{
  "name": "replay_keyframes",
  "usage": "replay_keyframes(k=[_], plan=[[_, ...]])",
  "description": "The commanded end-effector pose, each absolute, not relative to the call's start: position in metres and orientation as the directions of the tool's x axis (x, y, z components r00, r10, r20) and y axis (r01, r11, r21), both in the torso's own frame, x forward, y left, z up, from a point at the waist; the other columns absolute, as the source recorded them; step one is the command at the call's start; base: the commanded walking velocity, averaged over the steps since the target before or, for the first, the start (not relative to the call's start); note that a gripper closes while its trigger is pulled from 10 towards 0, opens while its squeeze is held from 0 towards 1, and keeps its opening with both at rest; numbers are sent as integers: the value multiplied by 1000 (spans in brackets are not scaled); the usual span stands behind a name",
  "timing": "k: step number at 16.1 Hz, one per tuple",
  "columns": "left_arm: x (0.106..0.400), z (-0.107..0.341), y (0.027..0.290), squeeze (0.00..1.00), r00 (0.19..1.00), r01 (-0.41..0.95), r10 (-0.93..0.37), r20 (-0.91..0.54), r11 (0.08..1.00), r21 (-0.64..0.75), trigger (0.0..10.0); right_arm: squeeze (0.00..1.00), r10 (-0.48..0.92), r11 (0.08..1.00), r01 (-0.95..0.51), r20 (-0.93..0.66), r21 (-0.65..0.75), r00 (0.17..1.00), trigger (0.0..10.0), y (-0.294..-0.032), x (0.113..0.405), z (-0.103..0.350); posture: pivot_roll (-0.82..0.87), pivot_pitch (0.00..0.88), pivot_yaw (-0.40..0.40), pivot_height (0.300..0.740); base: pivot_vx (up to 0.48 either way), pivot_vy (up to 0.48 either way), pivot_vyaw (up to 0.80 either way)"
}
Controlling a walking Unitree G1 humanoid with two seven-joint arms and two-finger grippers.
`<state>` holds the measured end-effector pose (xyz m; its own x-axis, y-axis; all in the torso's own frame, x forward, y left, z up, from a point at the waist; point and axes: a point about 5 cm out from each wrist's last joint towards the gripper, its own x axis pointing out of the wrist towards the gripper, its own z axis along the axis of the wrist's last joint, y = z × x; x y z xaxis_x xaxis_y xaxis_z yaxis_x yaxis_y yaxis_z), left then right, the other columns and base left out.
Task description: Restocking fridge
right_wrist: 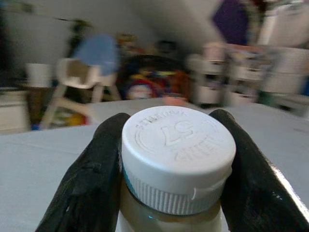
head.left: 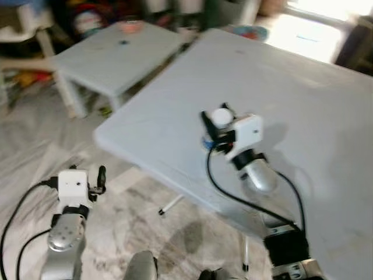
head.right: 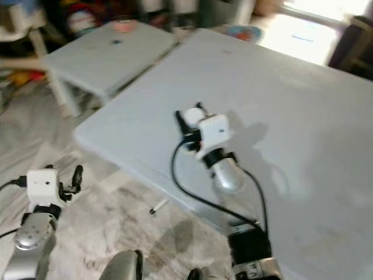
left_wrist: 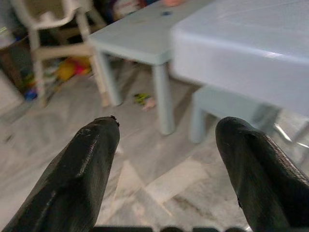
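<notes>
Now, bottle [right_wrist: 176, 159] between right tool [head.left: 217, 121] fingers — white-capped, over table [head.left: 303, 116]

A lived-in family home — pale blue tables [head.left: 245, 76] standing on marble-look floor [head.left: 35, 157], a white high chair [left_wrist: 53, 29] sitting beyond, toys [left_wrist: 72, 67] piling up — daylight coming in.

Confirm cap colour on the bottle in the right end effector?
White, on the bottle cap; right wrist view shows it best.

Bottle [right_wrist: 176, 159] body below its white cap cut off; blurred clutter [right_wrist: 159, 77] behind.
</notes>
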<state>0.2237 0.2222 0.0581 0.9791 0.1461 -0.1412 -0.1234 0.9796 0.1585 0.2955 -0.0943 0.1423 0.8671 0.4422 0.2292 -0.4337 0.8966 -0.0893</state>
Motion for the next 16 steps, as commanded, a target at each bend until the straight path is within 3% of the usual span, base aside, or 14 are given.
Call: replay_keyframes(k=[1, 4, 10, 13, 16], plan=[[224, 61, 218, 0, 979, -138, 158, -131, 979, 152, 10000, 0, 447, 894, -442, 173, -67, 878, 10000, -97, 292, 131, 135, 12, -5, 740, 0, 0, 800], [232, 62, 221, 0, 970, -182, 195, -147, 979, 94, 10000, 0, 391, 920, -389, 152, -44, 908, 10000, -109, 290, 129, 138, 0, -24, 740, 0, 0, 800], [239, 67, 223, 0, 974, -172, 187, -126, 977, 122, 10000, 0, 337, 941, -338, 121, -16, 934, 10000, -118, 295, 126, 139, 0, -27, 740, 0, 84, 800], [240, 64, 213, 0, 983, -116, 122, -138, 992, 47, 10000, 0, 331, 944, -329, 108, -34, 938, 10000, -119, 296, 123, 114, 0, -7, 740, 0, 91, 800], [242, 60, 207, 0, 985, -88, 100, -138, 992, 92, 10000, 0, 288, 958, -287, 110, -30, 951, 10000, -127, 296, 121, 96, 0, 14, 740, 0, 0, 800]])
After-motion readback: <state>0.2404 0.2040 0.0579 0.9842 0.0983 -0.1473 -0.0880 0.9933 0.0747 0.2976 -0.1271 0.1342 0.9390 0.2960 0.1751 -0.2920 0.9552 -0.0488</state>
